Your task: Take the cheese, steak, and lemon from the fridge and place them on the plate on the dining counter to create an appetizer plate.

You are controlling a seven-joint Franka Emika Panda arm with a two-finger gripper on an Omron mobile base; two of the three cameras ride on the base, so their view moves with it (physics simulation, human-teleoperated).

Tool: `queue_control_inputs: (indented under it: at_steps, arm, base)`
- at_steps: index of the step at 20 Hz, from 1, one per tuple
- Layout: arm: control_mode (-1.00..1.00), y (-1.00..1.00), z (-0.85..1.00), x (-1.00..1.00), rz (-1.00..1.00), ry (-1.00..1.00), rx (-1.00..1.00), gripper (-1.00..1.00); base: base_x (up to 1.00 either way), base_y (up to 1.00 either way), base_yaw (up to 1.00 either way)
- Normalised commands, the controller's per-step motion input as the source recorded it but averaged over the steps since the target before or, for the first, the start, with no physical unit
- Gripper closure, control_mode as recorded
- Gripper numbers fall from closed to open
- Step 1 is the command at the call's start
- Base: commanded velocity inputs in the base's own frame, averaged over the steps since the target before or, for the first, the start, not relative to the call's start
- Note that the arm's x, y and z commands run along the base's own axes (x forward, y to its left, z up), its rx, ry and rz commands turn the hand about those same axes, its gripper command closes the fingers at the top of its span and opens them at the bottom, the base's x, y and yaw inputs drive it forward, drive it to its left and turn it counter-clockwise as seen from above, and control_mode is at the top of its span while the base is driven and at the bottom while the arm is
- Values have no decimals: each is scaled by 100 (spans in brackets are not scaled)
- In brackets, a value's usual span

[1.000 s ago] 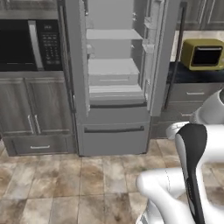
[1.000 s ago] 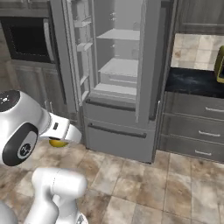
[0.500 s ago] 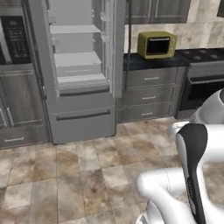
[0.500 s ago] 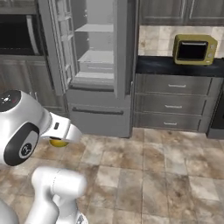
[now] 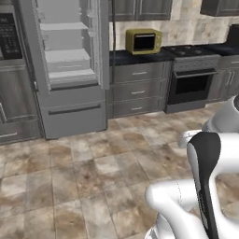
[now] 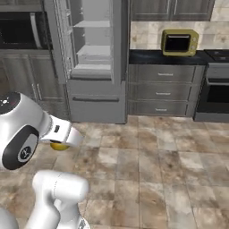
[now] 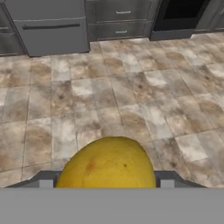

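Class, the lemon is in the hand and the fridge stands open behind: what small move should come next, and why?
Probably keep the base turning away from the fridge, hand closed on the lemon: neither plate nor dining counter is in view, just floor, drawers and oven ahead.

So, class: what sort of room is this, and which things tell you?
A home kitchen, most likely: an open grey fridge, a black oven under a cooktop, and a yellow toaster oven on the dark counter.
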Motion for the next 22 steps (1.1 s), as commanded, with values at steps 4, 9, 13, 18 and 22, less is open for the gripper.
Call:
queue_control_inputs:
  at_steps: [4,9,13,18,22]
  arm:
    - [100,0,0,0,0,0,0,100]
    - [100,0,0,0,0,0,0,100]
    - [100,0,0,0,0,0,0,100]
    - [100,0,0,0,0,0,0,100]
    - [100,0,0,0,0,0,0,100]
  base:
    - [-100,0,-9]
    - [-100,8,-6]
    - [-100,17,-5]
    - [-100,12,-4]
    - [-100,0,-5]
